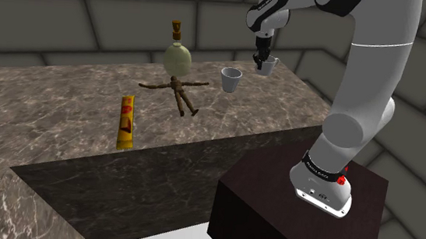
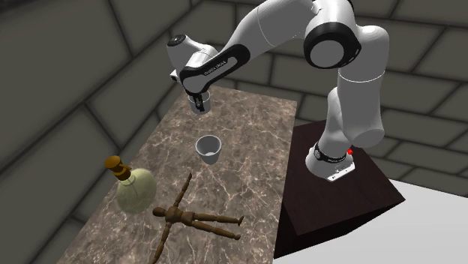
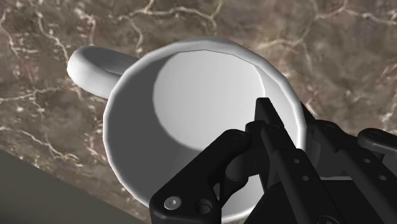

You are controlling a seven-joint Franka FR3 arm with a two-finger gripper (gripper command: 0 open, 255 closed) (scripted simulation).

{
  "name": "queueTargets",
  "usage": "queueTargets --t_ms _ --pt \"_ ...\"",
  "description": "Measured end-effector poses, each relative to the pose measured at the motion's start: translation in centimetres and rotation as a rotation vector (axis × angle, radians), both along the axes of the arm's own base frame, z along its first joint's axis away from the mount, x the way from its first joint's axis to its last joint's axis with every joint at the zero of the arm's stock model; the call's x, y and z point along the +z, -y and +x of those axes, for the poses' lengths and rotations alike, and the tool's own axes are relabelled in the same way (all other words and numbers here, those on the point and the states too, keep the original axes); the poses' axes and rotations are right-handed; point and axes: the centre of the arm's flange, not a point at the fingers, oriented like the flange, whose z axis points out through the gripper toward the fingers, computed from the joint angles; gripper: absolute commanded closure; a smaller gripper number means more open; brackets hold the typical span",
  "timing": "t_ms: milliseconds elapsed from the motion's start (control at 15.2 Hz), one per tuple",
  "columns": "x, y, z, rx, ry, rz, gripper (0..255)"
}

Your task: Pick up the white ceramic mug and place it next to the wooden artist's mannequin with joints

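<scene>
A white mug (image 3: 191,83) with a loop handle stands on the marble counter (image 1: 64,111), and my gripper (image 3: 283,114) is shut on its rim, one finger inside and one outside. In the shoulder view the gripper (image 1: 263,58) holds the mug (image 1: 269,65) near the counter's far right end. The second exterior view has the gripper (image 2: 197,101) low at the counter with its fingers at the mug's rim. The jointed wooden mannequin (image 1: 179,91) lies flat with arms spread, well to the shoulder view's left of the mug. It appears again as the mannequin (image 2: 193,219).
A second pale handleless cup (image 1: 231,79) stands on the counter between the gripper and the mannequin, also seen as the cup (image 2: 208,148). A round corked bottle (image 1: 177,57) stands just behind the mannequin. A yellow and red tube (image 1: 126,122) stands near the counter's front edge.
</scene>
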Motion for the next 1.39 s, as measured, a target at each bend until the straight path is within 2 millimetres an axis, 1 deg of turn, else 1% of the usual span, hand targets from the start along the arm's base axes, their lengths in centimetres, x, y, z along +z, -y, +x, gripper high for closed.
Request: queueTargets --t_ms 132,330,1386 --pt "0.0 0.0 0.0 0.0 0.0 0.0 255" --pt "1.1 0.1 0.0 0.0 0.0 0.0 255" --pt "9.4 0.0 0.0 0.0 0.0 0.0 255"
